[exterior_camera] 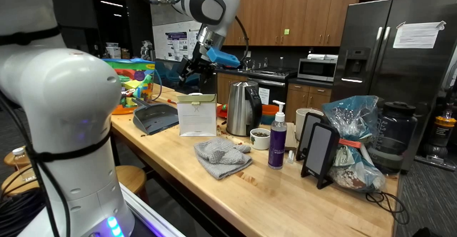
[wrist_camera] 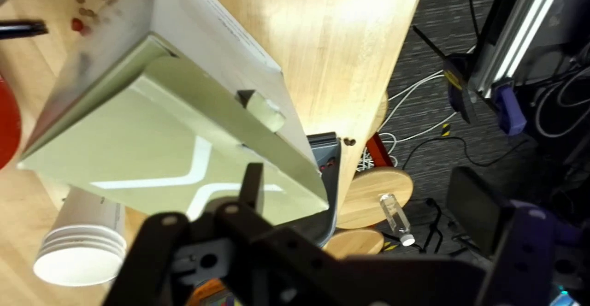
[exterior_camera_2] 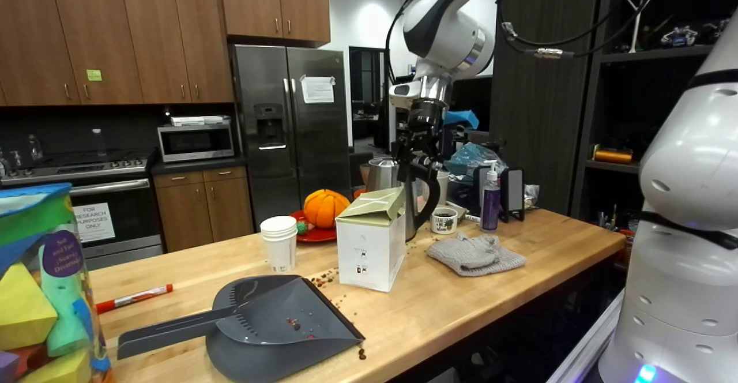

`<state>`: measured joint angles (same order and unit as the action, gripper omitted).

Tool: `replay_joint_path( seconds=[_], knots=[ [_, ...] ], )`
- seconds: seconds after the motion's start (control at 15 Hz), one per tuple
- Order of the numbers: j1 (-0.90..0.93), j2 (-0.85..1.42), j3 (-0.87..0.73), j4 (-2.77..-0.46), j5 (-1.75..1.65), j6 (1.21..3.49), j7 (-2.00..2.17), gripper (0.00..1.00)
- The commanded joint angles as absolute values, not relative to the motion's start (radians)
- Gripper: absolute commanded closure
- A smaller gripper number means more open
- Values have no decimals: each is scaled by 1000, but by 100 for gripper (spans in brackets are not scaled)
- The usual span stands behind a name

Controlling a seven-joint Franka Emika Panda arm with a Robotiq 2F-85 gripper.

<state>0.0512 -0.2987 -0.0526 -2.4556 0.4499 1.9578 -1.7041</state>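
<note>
My gripper (exterior_camera: 194, 74) hangs in the air above the counter, nearest to a white box (exterior_camera: 197, 119) with a pale green lid. In the wrist view its jaws stand wide apart with nothing between them. One finger (wrist_camera: 252, 184) overlaps the lid of the box (wrist_camera: 152, 144) in that picture; no contact shows. A steel kettle (exterior_camera: 237, 112) with a black handle stands beside the box. In an exterior view the gripper (exterior_camera_2: 416, 161) partly covers the kettle (exterior_camera_2: 381, 174). On the box's other side lies a grey dustpan (exterior_camera_2: 277, 319) with a few bits in it.
A grey cloth (exterior_camera: 221, 156), a small pot (exterior_camera: 260, 142), a purple pump bottle (exterior_camera: 277, 144) and black speakers (exterior_camera: 319, 151) share the counter. Stacked paper cups (exterior_camera_2: 279, 244), a red marker (exterior_camera_2: 135, 298), a fabric pumpkin (exterior_camera_2: 326, 209) and a bag of blocks (exterior_camera_2: 52, 290) are farther along. Bits (exterior_camera_2: 326, 278) lie scattered.
</note>
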Motion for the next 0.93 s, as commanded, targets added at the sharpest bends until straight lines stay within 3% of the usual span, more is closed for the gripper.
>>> replay_joint_path(
  seconds=[0.0,0.87],
  knots=[
    [68,-355,-60,-2519,482,2081,-1734,0],
    [137,-316,-63,-2577,592,2240,-1873,0]
  ],
)
